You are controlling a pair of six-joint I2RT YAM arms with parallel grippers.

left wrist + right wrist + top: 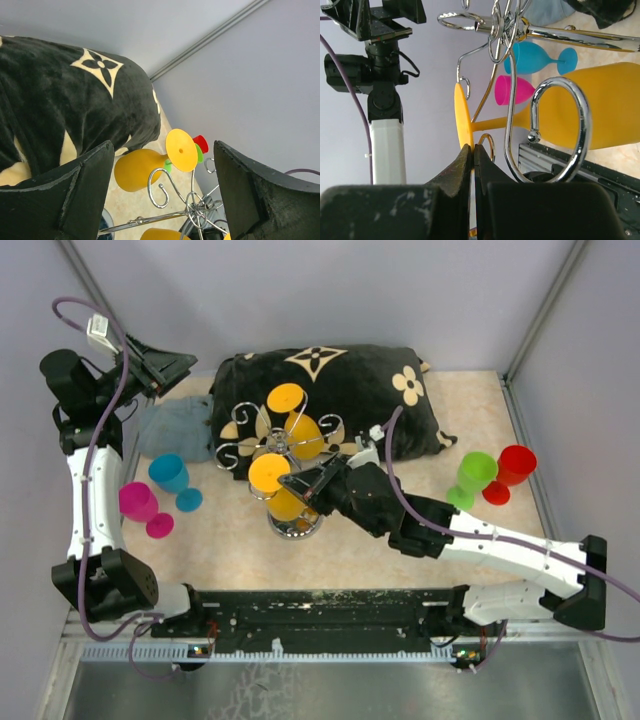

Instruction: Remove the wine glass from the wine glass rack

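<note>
The wine glass rack (297,526), silver wire with curled arms, stands mid-table with yellow wine glasses hanging on it. My right gripper (292,482) reaches in from the right and is shut on the rim of one yellow wine glass's foot (268,472). In the right wrist view the jaws (473,149) pinch that thin yellow disc (462,117), and stem and bowl (605,110) run off to the right behind a scroll arm (560,131). My left gripper (165,365) hovers open at the back left. Its wrist view looks between its fingers (75,195) at another yellow glass (137,170) and the rack wires (197,206).
A black pillow (340,390) with cream flowers lies behind the rack, and a blue-grey cloth (175,427) lies to its left. Cyan (170,475) and magenta (140,504) glasses stand at the left. Green (476,472) and red (515,468) glasses stand at the right.
</note>
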